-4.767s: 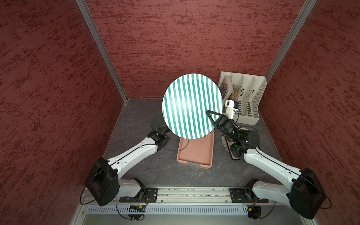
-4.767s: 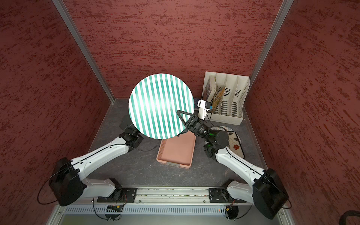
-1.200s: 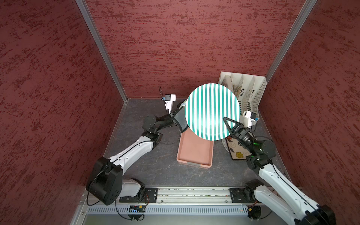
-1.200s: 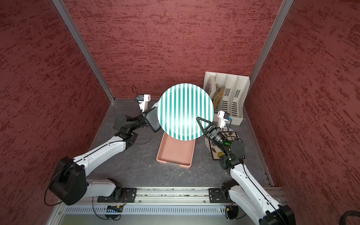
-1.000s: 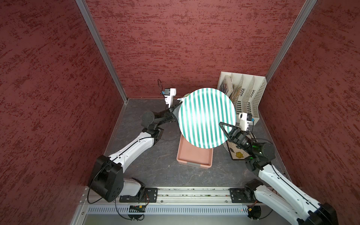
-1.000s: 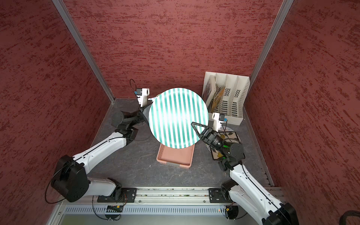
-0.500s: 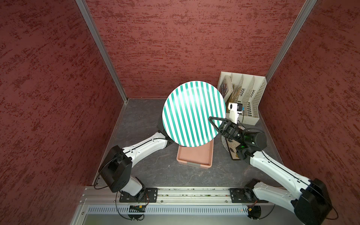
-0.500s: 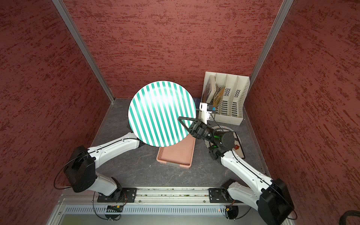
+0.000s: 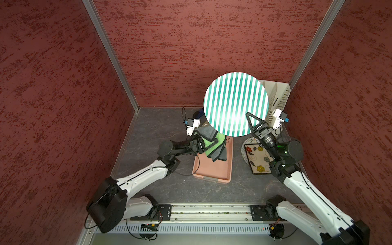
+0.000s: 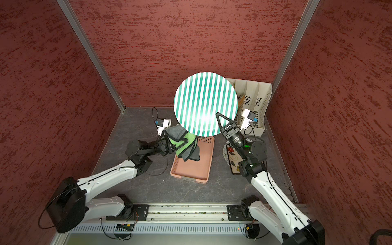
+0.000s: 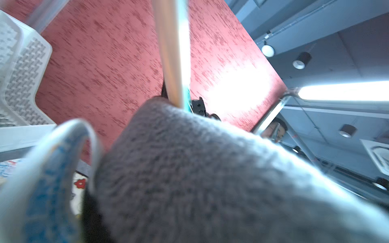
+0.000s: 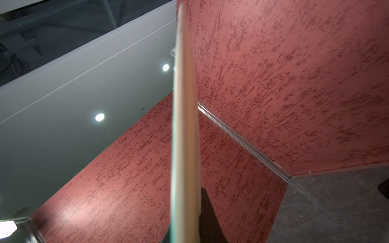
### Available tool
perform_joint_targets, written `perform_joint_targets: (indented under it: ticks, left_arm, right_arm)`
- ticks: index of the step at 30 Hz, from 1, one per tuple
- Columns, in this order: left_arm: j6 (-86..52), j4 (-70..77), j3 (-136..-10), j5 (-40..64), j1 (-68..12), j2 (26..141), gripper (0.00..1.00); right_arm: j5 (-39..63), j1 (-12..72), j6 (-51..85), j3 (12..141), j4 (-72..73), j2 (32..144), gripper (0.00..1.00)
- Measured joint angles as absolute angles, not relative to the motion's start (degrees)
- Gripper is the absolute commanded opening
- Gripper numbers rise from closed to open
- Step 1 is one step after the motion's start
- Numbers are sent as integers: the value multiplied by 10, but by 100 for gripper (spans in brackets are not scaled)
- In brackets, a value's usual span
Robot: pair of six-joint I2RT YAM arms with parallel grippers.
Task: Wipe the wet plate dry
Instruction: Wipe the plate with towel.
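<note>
The plate (image 9: 235,104) (image 10: 205,104), round with green and white stripes, is held up in the air facing the top views. My right gripper (image 9: 252,122) (image 10: 222,121) is shut on its lower right rim. In the right wrist view the plate (image 12: 185,126) shows edge-on beside a dark finger (image 12: 207,214). My left gripper (image 9: 200,144) (image 10: 169,146) is shut on a bunched grey and green cloth (image 9: 213,142) (image 10: 185,144), just below the plate's lower left rim. The cloth (image 11: 189,178) hides the left fingers, and the plate's edge (image 11: 174,52) rises behind it.
A pink tray (image 9: 212,176) lies on the dark floor under the cloth. A white file organiser (image 9: 277,95) stands at the back right. Flowered dishes (image 9: 257,157) lie beneath my right arm. A blurred blue and white rim (image 11: 48,168) sits close to the left wrist camera.
The plate has swung to the right and a little back. My left arm, hidden under the plate half a second ago, now shows at its lower left with the cloth.
</note>
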State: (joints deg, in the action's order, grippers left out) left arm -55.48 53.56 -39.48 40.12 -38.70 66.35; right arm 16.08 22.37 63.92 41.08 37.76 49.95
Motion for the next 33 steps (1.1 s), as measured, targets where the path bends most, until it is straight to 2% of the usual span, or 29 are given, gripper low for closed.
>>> perform_joint_targets:
  ticks: [3,5,7,19,22,28,33]
  left_arm:
    - [-397,335,-432,201,-463,605,0]
    - [-309,251,-463,67,-520,607,0]
    - [-242,205,-479,-23,-549,625,0]
    - [-90,2,-594,-314,-581,798,0]
    - [-52,-22,-597,-311,-575,801,0]
    - [-12,-66,-615,-241,-554,808,0]
    - [-9,-64,-615,-141,-548,813,0]
  right_arm:
    - [147,229,610,410,343,492,0]
    - [134,236,590,410,328,491,0]
    - [118,245,561,410,309,492,0]
    - [-2,305,365,410,208,532,0]
    - [-3,317,339,410,193,528,0]
    - [0,322,336,409,220,562,0]
    - [-2,323,347,409,213,595,0]
